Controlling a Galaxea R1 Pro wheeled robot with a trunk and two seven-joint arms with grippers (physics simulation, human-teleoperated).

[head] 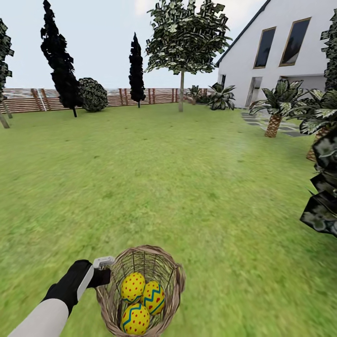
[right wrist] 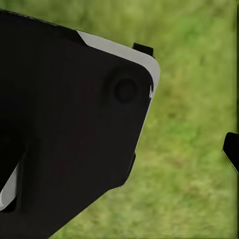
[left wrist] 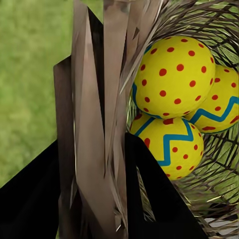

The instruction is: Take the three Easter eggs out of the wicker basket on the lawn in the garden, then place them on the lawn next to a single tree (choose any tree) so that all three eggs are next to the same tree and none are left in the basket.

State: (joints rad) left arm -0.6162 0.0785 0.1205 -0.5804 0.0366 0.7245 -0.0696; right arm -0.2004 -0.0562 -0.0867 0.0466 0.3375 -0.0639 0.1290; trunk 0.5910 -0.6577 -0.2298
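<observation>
Head view, left to right. Lower left: the left arm (head: 47, 314), white sleeve and black wrist, reaches to the basket (head: 174, 281). Its pincer (head: 102, 271) sits at the basket's left rim. In the left wrist view two dark fingers (left wrist: 149, 194) stand on either side of the brown wicker wall (left wrist: 94, 139), one outside and one inside, closed onto it.

The basket is held up at bottom centre above the lawn (head: 164, 178). It is round, brown, open-weave and deep-bowled. Grass shows through the weave.

Three eggs lie inside, touching one another. All are yellow with red dots.
- Upper left egg (head: 133, 286): dots; no band visible from above.
- Right egg (head: 154, 296): blue zigzag band.
- Lower egg (head: 135, 319): blue zigzag band across its upper part.

In the left wrist view the same eggs are bunched against the wall: a dotted one (left wrist: 174, 74), a banded one (left wrist: 172, 147) and a third (left wrist: 221, 107) partly hidden behind them.

The lawn is broad, flat and bright green, running to a wooden fence (head: 140, 96) at the far edge. Upper left: two dark cypresses (head: 58, 56) and a round bush (head: 92, 94). Upper centre: a tree (head: 181, 89) with a thin straight trunk and a leafy crown, well apart from the basket. Upper right: a white house (head: 281, 56); below it, a short palm (head: 274, 117). Dark leaves (head: 323, 187) intrude at the right edge.

Right wrist view: a black robot part (right wrist: 69, 139) over blurred grass (right wrist: 199, 124). The right pincer's state cannot be told.
</observation>
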